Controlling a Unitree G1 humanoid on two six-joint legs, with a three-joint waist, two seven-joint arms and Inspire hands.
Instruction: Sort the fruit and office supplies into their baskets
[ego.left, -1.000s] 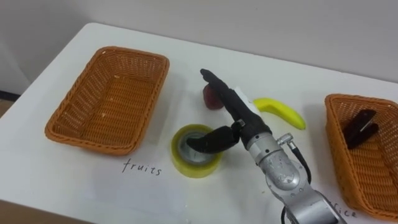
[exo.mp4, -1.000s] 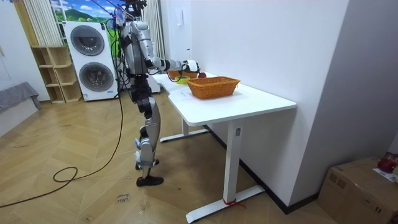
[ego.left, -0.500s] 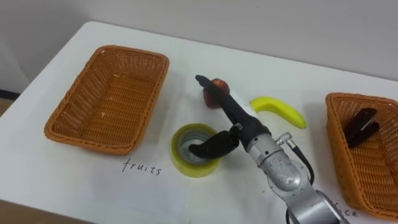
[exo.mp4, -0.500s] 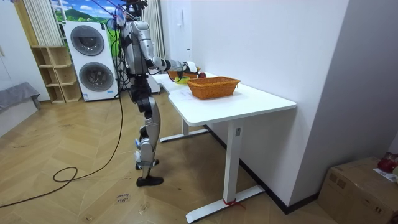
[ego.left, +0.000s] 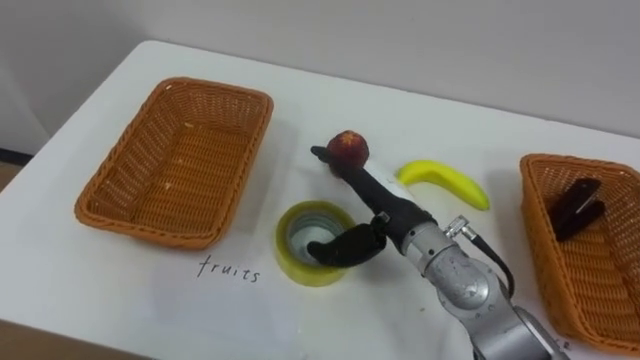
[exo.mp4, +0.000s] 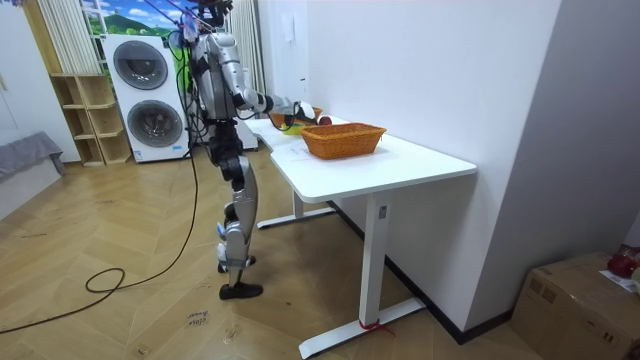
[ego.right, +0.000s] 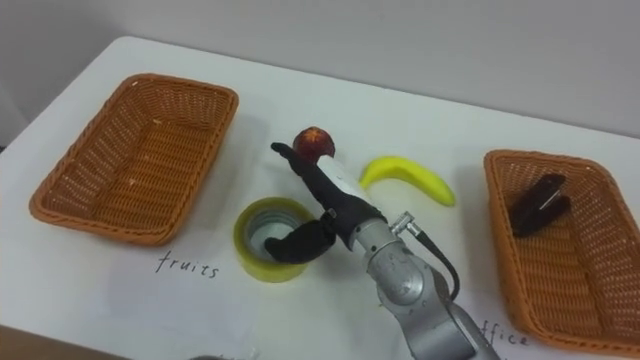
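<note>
Wicker, tightly woven and rectangular: the left basket (ego.left: 180, 160) lies empty on the white table (ego.left: 130, 290), while the right basket (ego.left: 588, 280) holds a dark clip (ego.left: 578, 207). Between them sit a glossy yellow tape roll (ego.left: 296, 262), a round red apple (ego.left: 347, 148) and a smooth curved banana (ego.left: 445, 181). The right hand (ego.left: 388, 215) is spread, fingers straight toward the apple, thumb dipped into the roll's hole, gripping nothing.

Across the room, the robot stands at the table's far end, one arm stretched over it.

The right eye view shows the same layout, fingertips just beside the apple.
</note>
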